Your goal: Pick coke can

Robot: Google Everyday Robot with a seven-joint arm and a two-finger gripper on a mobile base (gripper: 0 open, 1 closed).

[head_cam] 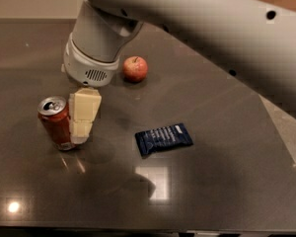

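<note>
Cream plastic is seen at the gripper [81, 132], which is held above the table [227, 186] on the left and is set right against the right side of the coke can [54, 127]. Whether it is spread or closed cannot be told. Above it, a pale grey wrist housing [91, 65] with a small vent grille is held nearly vertical. From there the thick grey arm [202, 23] is stretched up and away to the right.

The coke can is stood upright on the dark, glossy table, at the left. Its body is red with white markings, and its silver top with a pull tab is turned toward the camera. A red apple [135, 68] is placed farther back, just right of the wrist housing. A dark blue snack packet [164, 138] is laid flat to the right of the can, apart from it.
</note>
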